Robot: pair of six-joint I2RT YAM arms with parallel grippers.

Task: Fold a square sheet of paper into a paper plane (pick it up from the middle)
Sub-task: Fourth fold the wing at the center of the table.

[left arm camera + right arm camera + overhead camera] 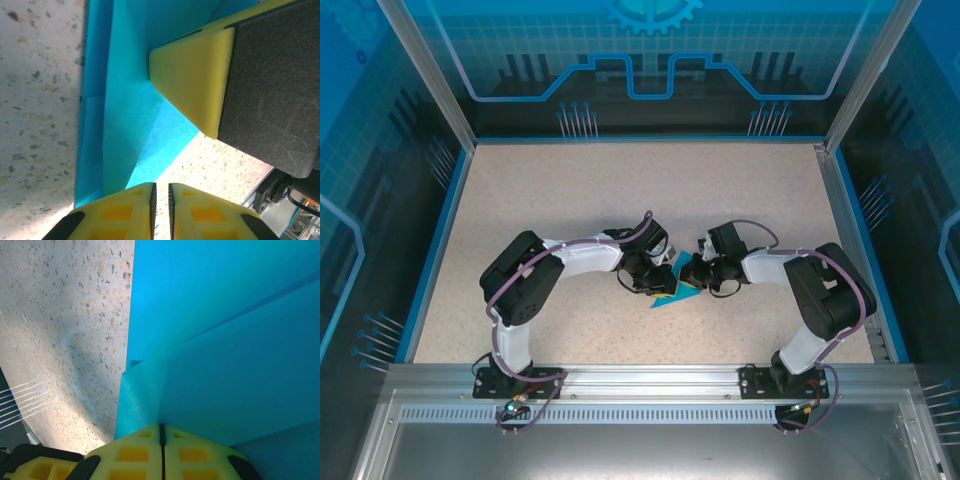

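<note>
The cyan-blue sheet of paper [669, 291], folded into layers with creases, lies at the table's middle between my two grippers. My right gripper [690, 272] is shut, and in the right wrist view its tips [161, 425] press on top of the folded paper [225, 340]. My left gripper [657, 278] faces it from the left. Its fingers [161, 184] stand a narrow slit apart with bare table showing between them and no paper in the gap. The paper [125, 100] lies just beyond its left fingertip. A yellow finger of the right gripper [195, 75] presses down on the paper there.
The speckled beige table [570, 200] is walled by blue-lit panels and metal posts [425, 70]. A metal rail [640, 375] carries both arm bases along the near edge. Bare tabletop lies all around the paper.
</note>
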